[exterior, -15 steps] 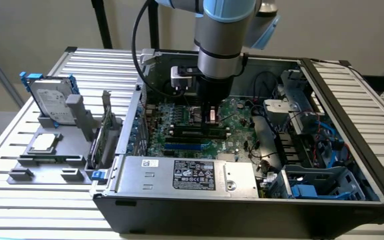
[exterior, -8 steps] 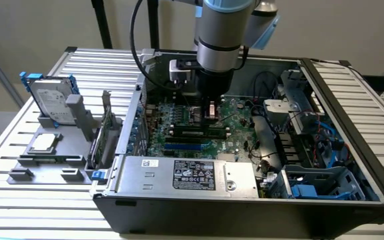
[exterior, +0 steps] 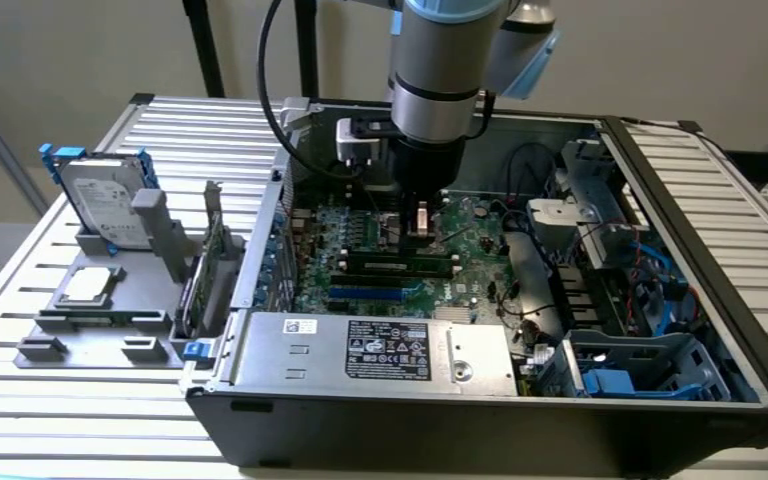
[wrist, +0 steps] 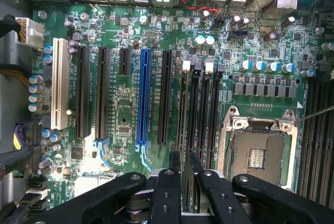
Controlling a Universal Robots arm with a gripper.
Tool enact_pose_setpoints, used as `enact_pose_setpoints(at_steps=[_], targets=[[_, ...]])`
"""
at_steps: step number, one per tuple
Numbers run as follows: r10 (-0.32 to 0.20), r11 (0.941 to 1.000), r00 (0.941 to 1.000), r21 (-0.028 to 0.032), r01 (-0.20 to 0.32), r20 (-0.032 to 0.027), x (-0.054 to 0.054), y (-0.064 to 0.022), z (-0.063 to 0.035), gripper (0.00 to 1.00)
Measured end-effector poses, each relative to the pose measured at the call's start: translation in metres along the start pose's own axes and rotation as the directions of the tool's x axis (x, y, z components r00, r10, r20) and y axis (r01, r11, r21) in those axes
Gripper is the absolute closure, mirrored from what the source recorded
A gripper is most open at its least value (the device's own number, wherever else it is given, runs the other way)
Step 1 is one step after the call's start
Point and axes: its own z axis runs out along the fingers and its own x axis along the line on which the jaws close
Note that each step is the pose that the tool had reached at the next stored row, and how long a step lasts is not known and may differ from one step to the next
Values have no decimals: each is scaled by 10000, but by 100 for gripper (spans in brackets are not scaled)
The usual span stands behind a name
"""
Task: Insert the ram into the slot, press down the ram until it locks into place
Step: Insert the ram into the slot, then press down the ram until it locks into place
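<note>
In the exterior view the robot arm reaches down into an open computer case (exterior: 704, 230), and the gripper (exterior: 418, 232) hangs low over the big green board (exterior: 478, 222). The ram (exterior: 391, 266) stands on its long edge in the row of black slots, at 6 o'clock from the gripper and very near it. I cannot tell if they touch. The short blue slot (exterior: 377, 293) lies at 6 o'clock from the ram, just beside it. A silver box with a label (exterior: 384, 350) sits farther out at 6 o'clock. A hard drive (exterior: 104, 200) stands on a grey rack outside the case, at 9 o'clock from the gripper and well apart. In the wrist view the gripper (wrist: 185, 164) has its two black fingers (wrist: 175, 164) a little apart, with a gap between them. The slot (wrist: 184, 109) runs through that gap. It is the one of the four black slots farthest from the square chip socket (wrist: 258, 151). I cannot tell if the latches have shut on the ram.
</note>
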Motion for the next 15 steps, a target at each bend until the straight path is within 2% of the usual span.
enact_pose_setpoints(at_steps=[2, 3, 5, 15], targets=[[0, 10000, 10000, 0, 0, 1, 0, 0, 0, 79], [0, 10000, 10000, 0, 0, 1, 0, 0, 0, 87], [0, 10000, 10000, 0, 0, 0, 0, 0, 0, 90], [0, 10000, 10000, 0, 0, 1, 0, 0, 0, 90]])
